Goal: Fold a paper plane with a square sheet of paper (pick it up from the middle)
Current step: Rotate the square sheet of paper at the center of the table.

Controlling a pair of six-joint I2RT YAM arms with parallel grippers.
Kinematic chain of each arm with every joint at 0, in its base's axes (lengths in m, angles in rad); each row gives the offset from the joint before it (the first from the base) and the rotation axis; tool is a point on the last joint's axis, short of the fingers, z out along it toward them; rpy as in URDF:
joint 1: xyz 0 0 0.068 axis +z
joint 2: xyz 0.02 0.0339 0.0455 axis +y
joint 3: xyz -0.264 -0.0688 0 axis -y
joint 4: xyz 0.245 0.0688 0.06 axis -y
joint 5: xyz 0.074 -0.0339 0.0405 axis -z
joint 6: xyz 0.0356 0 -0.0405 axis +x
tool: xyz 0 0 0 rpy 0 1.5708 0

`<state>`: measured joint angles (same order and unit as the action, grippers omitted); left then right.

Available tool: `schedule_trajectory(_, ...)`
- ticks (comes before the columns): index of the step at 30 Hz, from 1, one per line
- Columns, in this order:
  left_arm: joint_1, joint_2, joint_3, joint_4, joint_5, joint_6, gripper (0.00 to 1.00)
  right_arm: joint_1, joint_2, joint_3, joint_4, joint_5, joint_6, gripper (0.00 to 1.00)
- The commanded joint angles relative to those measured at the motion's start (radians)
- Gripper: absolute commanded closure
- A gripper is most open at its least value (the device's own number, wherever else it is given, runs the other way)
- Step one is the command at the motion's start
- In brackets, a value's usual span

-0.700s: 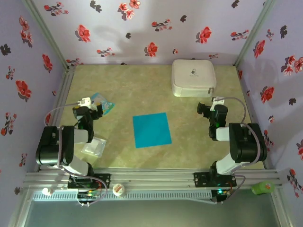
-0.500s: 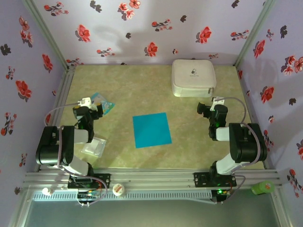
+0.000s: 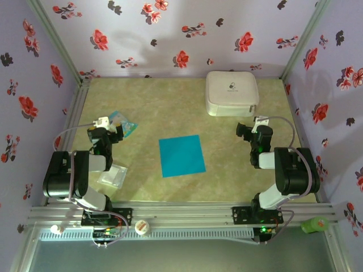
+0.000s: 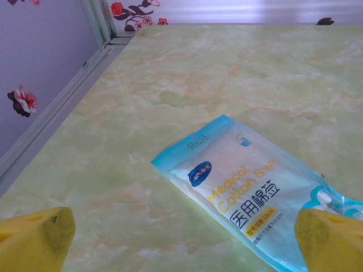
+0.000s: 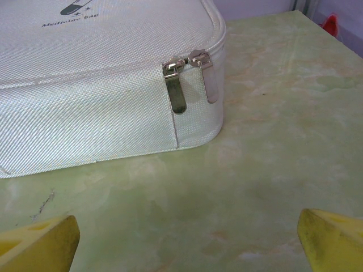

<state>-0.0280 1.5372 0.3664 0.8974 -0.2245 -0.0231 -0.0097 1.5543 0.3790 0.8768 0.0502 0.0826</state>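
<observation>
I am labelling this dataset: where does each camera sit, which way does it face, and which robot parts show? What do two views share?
Top external: above and behind the bases, looking down on the table; both arms show, the square sheet of paper between them.
Left wrist: low, facing the far-left corner past a pale-blue packet; the open left gripper frames the bottom corners.
Right wrist: facing the white case; the open right gripper likewise.
Shared: top external also shows packet and case.
</observation>
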Motion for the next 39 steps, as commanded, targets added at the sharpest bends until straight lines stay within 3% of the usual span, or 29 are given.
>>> schedule_trajectory(1, -0.004, 0.012, 0.016, 0.023, -0.005, 0.009, 0.00, -0.006, 0.010, 0.017, 0.002, 0.014, 0.003, 0.01)
schedule_trajectory(10, -0.022, -0.047, -0.011, 0.027, 0.030, 0.045, 0.00, -0.003, -0.004, 0.031, -0.041, 0.013, -0.003, 0.01)
schedule_trajectory(14, -0.023, -0.157, 0.040, -0.172, 0.024, 0.024, 0.01, -0.002, -0.041, 0.039, -0.076, 0.017, -0.002, 0.01)
schedule_trajectory(20, -0.023, -0.296, 0.098, -0.398, 0.046, -0.048, 0.02, -0.003, -0.208, 0.185, -0.500, 0.017, 0.075, 0.01)
schedule_trajectory(25, -0.023, -0.386, 0.217, -0.671, 0.107, -0.209, 0.06, -0.006, -0.286, 0.380, -0.919, 0.063, 0.310, 0.01)
schedule_trajectory(26, -0.022, -0.392, 0.235, -0.705, 0.148, -0.237, 0.07, -0.008, -0.283, 0.424, -0.990, 0.039, 0.347, 0.01)
schedule_trajectory(29, -0.042, -0.394, 0.293, -0.796, 0.269, -0.326, 0.11, -0.015, -0.247, 0.455, -1.033, -0.246, 0.385, 0.01)
schedule_trajectory(31, -0.085, -0.365, 0.359, -0.895, 0.329, -0.353, 0.12, -0.012, -0.211, 0.451, -1.017, -0.472, 0.434, 0.01)
schedule_trajectory(33, -0.160, -0.329, 0.438, -1.018, 0.326, -0.344, 0.11, 0.011, -0.187, 0.432, -0.989, -0.599, 0.485, 0.01)
schedule_trajectory(34, -0.207, -0.315, 0.465, -1.063, 0.296, -0.343, 0.09, 0.039, -0.182, 0.420, -0.991, -0.628, 0.485, 0.01)
schedule_trajectory(39, -0.386, -0.252, 0.559, -1.184, 0.240, -0.365, 0.03, 0.173, -0.217, 0.395, -1.138, -0.489, 0.450, 0.01)
